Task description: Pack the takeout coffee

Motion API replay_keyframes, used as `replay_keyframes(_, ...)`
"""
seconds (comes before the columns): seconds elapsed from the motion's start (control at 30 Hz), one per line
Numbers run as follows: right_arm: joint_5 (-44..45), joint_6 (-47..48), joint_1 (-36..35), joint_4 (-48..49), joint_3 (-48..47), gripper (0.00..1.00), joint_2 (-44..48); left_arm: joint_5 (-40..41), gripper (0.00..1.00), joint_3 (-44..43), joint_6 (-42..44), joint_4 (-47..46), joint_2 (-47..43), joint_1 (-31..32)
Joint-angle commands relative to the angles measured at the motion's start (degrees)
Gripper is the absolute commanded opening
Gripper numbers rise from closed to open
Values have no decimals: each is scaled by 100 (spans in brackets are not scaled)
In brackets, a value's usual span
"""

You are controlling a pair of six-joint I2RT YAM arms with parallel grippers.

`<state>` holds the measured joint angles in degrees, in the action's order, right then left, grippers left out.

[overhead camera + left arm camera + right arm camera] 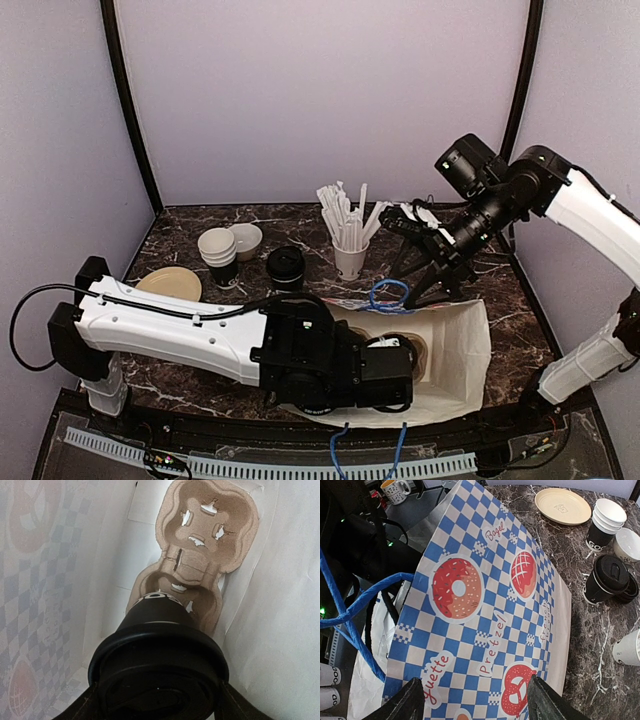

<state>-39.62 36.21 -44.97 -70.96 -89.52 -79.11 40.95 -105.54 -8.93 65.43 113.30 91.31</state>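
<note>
The takeout coffee (157, 665), a black cup under a black lid, is inside the paper bag (455, 340), which stands upright on the desk (585, 645). The left end effector (159, 700) is clamped on it, one finger on either side just below the lid. The cup's base points at the nearer pocket of the cardboard carrier (210, 525) deep in the bag. From the wrist view it may already be touching that pocket, though I cannot tell whether it is seated. The farther pocket is vacant. The step in hand is therefore the placing itself. By my judgement, the next move calls for pressing the cup squarely into the pocket, then spreading the fingers and backing the arm out without dragging cup or carrier along. Above the bag's printed side, the right end effector (480, 700) has its fingers spread wide with nothing clamped between them, and the blue handle (350, 615) loops just beside it. A second lidded cup (606, 580) stands on the desk well apart
</note>
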Motion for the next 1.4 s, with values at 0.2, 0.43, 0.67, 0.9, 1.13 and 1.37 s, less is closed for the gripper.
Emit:
replay_keyframes(0.2, -93, 158, -167, -57, 121, 71, 67, -80, 50, 593, 547, -672, -567, -25)
replay_keyframes(0.43, -38, 159, -371, -121, 149, 71, 84, 28, 49, 759, 832, -854, -648, -26)
replay_keyframes(0.67, -50, 167, -433, -161, 109, 71, 93, 77, 49, 892, 1038, -944, -655, -37)
replay_keyframes(0.9, -9, 193, -499, -202, 79, 70, 71, 91, 49, 1120, 1177, -1190, -701, -101)
replay_keyframes(1.13, 42, 203, -496, -153, 153, 70, 24, -48, 49, 1306, 1285, -1413, -743, -204)
replay_keyframes(1.37, 56, 205, -495, -200, 68, 71, -20, -255, 49, 1481, 1407, -1593, -739, -342)
